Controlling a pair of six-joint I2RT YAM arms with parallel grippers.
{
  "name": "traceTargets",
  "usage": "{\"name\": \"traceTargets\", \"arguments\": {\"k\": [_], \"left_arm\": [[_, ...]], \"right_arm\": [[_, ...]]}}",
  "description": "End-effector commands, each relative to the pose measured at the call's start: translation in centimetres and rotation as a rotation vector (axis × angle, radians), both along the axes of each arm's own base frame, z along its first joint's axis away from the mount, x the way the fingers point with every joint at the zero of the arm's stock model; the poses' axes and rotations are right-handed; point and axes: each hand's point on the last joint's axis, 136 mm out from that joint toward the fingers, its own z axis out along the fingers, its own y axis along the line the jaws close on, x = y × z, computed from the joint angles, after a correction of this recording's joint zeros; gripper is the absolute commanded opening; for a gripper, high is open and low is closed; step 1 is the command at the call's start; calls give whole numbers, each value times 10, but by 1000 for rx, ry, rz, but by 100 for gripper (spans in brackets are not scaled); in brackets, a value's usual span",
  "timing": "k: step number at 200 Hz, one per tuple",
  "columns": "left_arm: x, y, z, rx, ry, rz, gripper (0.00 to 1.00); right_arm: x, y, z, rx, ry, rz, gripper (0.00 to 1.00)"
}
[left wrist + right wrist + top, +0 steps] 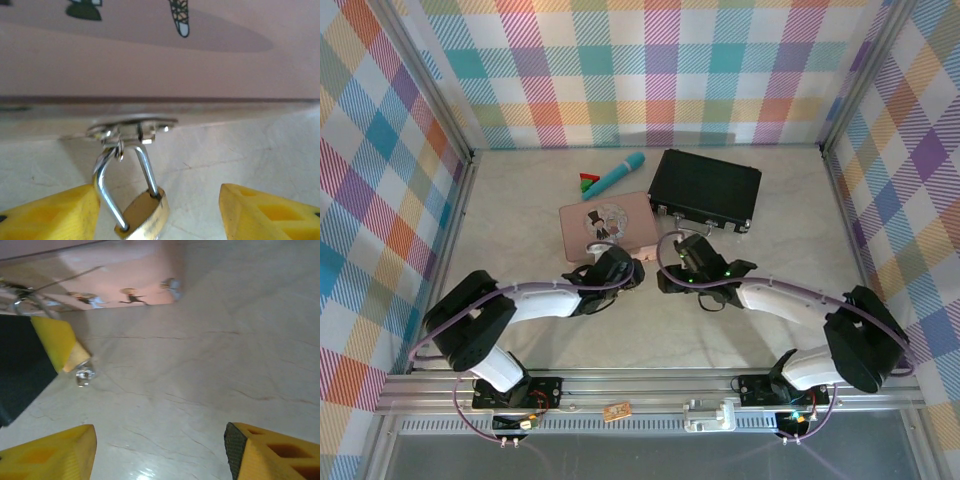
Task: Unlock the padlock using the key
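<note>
Standing spread, the two yellow fingers (50, 217) of the left gripper (160, 200) flank the tiny brass-gold padlock (146, 216) without pinching it. We see the lock lying between the jaws, close against one finger and well apart from the other. Whether the nearer finger touches the silver U-shaped shackle (107, 192) we cannot tell. Both legs of the shackle appear to enter the brass body. Just past the fingertips it rises through the thin silver metal hasp (131, 127) on the wall of the flat pink rectangular tin (160, 65), which stands directly ahead of the jaws.

The right gripper (160, 440) also holds its jaws wide, over the bare pale marble-patterned table (210, 365). Ahead of these jaws and off to one side we see a yellow finger of the left gripper. Just under its tip sits a small round silvery piece (84, 375) that we cannot identify.

From overhead, the two grippers point toward each other, tips near one another, at the edge of the tin nearest the arms. Beyond the tin, farther from both sets of jaws, lie a teal cylindrical pen (615, 175) with small red and green pieces (587, 183) at its end and a black rectangular case (706, 187). Well behind the jaws, on the metal rail (440, 400) by the arm bases, rests a flat orange-brown rectangular tag (616, 411).
</note>
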Motion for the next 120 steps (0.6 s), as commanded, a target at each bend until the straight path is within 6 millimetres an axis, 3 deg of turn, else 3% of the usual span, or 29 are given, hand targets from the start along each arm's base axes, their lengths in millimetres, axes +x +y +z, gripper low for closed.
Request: {"name": "traceTargets", "arguments": {"k": [1, 56, 120], "left_arm": [[-1, 13, -16, 103, 44, 69, 61], [2, 7, -36, 149, 78, 81, 49], [4, 10, -41, 156, 61, 90, 15]], "right_arm": [[2, -7, 13, 65, -25, -56, 69], [4, -23, 27, 93, -65, -91, 69], [-2, -19, 13, 129, -23, -80, 68]]}}
